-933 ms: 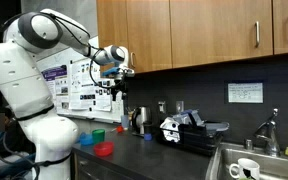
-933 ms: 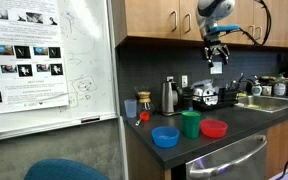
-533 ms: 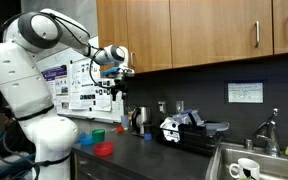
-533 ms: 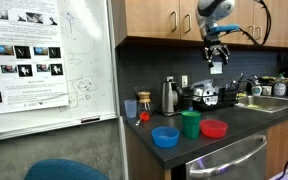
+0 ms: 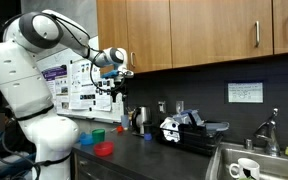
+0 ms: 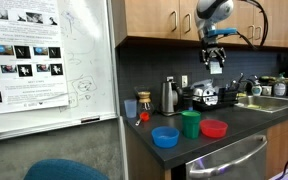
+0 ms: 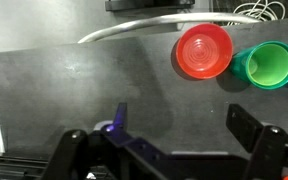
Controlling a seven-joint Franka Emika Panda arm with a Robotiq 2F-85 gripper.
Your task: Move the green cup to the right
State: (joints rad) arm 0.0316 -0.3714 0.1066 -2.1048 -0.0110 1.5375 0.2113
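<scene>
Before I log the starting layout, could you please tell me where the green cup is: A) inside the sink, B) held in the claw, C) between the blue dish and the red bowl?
C: in an exterior view the green cup stands between the blue dish and the red bowl, far below the open, empty claw.

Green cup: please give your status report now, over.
Gripper open, empty, raised high. Green cup upright on counter, untouched. Red bowl and blue dish close on either side.
</scene>
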